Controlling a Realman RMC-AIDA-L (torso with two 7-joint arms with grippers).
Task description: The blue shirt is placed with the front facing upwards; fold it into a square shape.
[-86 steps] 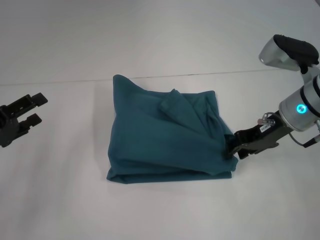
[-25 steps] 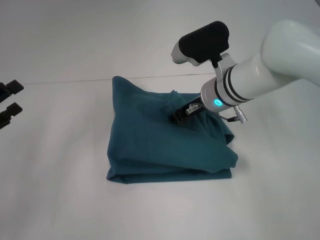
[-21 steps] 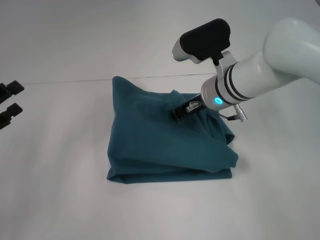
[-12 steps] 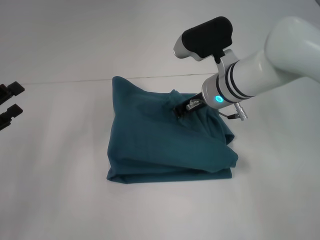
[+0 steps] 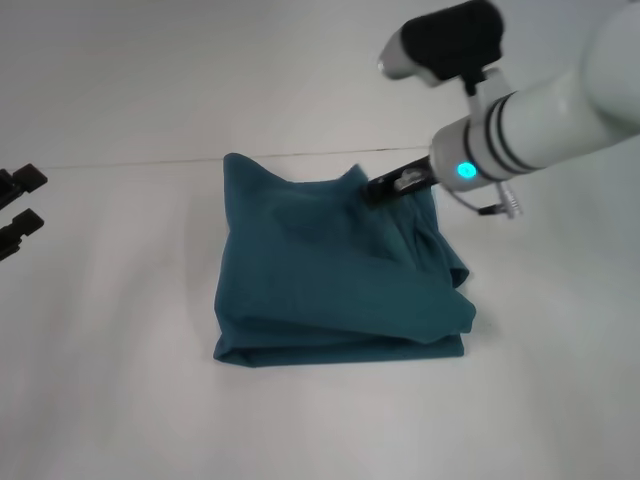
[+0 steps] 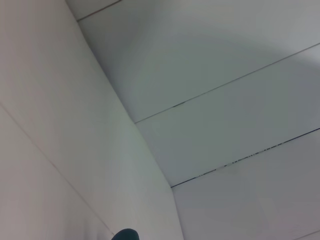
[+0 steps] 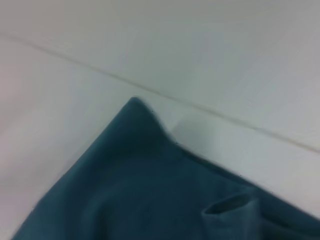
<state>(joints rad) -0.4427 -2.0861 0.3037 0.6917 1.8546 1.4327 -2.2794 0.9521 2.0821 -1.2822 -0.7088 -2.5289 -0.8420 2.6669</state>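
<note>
The blue shirt lies in the middle of the white table as a rough, rumpled square of several layers, with no lettering showing. My right gripper is at the shirt's far edge, shut on a small flap of cloth that stands up in a peak there. The right wrist view shows the shirt with one pointed corner and a small loop of fabric, but no fingers. My left gripper is parked at the far left edge of the table, open and holding nothing. A sliver of the shirt shows in the left wrist view.
The white table surrounds the shirt on all sides. A thin dark seam runs across the table just behind the shirt's far edge.
My right gripper has moved from the top middle of the shirt back and to the right to its far edge, drawing the small flap with it. The left arm has stayed put.
</note>
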